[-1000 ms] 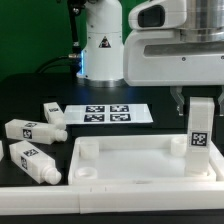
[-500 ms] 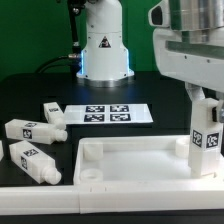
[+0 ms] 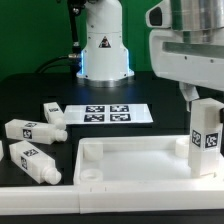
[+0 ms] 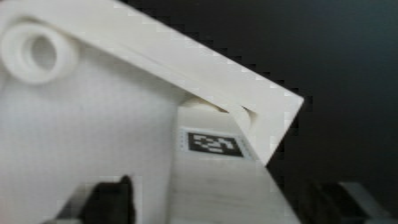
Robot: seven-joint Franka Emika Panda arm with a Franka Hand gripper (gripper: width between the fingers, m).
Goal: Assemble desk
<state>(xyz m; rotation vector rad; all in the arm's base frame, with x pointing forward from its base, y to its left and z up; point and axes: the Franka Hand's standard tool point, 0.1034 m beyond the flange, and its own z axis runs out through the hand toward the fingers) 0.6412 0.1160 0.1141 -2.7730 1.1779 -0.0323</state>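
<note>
The white desk panel (image 3: 130, 147) lies flat at the front, rim up. One tagged block leg (image 3: 206, 138) stands upright in its corner socket at the exterior view's right. My gripper (image 3: 203, 98) is over the leg's top, jaws straddling it. In the wrist view the gripper (image 4: 222, 205) has dark fingers (image 4: 111, 200) on both sides of the leg (image 4: 222, 170), with gaps between them and the leg. It is open. The panel (image 4: 107, 110) and a round empty socket (image 4: 36, 50) show beyond. Three loose legs (image 3: 55, 113), (image 3: 30, 129), (image 3: 35, 163) lie at the left.
The marker board (image 3: 105, 114) lies flat behind the panel. The robot's white base (image 3: 103, 45) stands at the back. The table is black. A round empty socket (image 3: 88, 172) is at the panel's front left corner.
The gripper and wrist have shifted to the exterior view's right and turned. The leg has turned with them and still stands straight in the corner.
</note>
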